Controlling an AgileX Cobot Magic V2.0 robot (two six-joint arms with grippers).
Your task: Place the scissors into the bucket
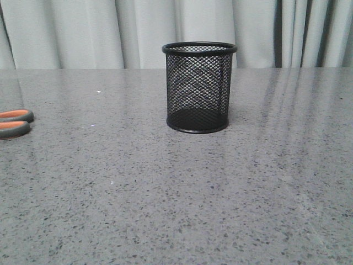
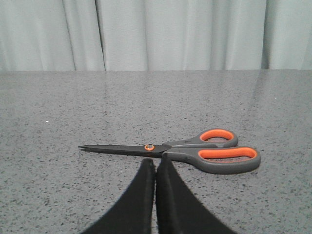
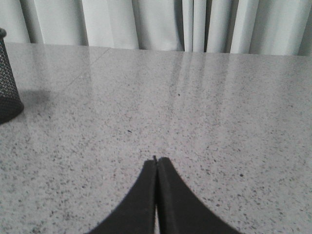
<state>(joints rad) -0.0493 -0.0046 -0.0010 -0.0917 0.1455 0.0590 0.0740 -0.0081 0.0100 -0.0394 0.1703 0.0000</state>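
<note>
Left gripper (image 2: 155,163), fingers pressed together and holding nothing, sits just short of the scissors (image 2: 185,151), which lie flat and closed on the speckled grey table (image 1: 176,193). Orange looped handles edged in dark grey; slim dark blades; small orange pivot spot. The scissors lie well left of the bucket (image 1: 198,87) (black wire mesh, upright, solid rim). Right gripper (image 3: 156,163), likewise closed and empty, lies right of the bucket.

Grey speckled table (image 1: 176,210) bears scissors (image 2: 185,151), bucket (image 1: 198,88).
</note>
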